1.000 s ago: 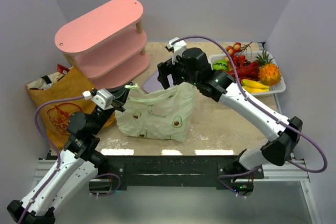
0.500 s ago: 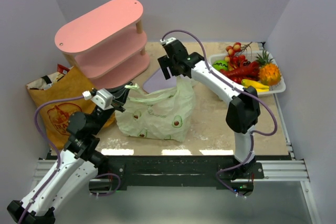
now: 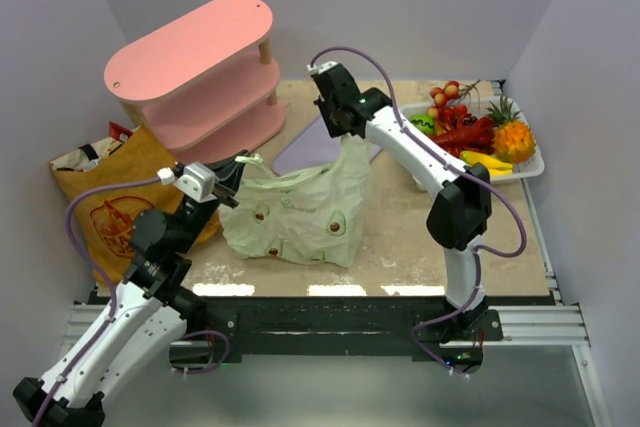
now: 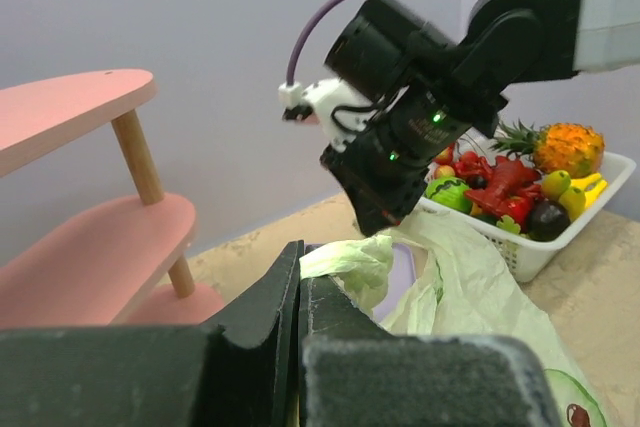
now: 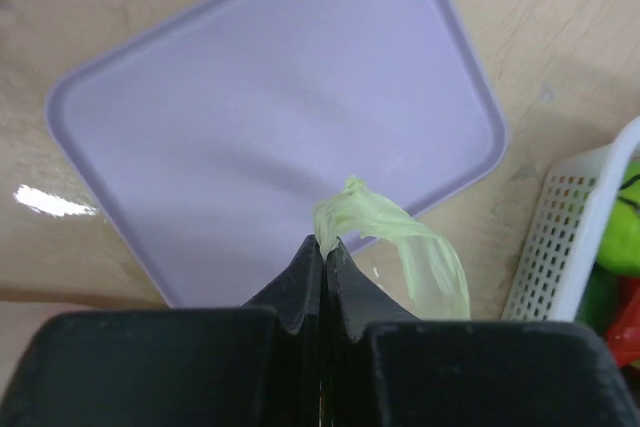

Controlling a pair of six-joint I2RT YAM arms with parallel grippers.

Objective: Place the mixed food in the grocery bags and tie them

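My left hand [image 3: 238,172] and right hand [image 3: 349,135] are each clamped shut on a handle of the pale-green plastic bag [image 3: 300,215], which lies slack mid-desk [image 3: 425,247], apparently empty and not yet tied, while the brown paper bag [image 3: 108,209] stands open at the left.

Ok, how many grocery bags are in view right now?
2. The plastic bag lies mid-table, its handles pinched by the left gripper and the right gripper. The paper bag sits at the left edge beside the pink shelf. None other shows.

Plastic bag [image 3: 300,215] mid-table, paper bag [image 3: 100,212] left; shelf [image 3: 190,47] behind it, fruit basket [image 3: 520,173] right
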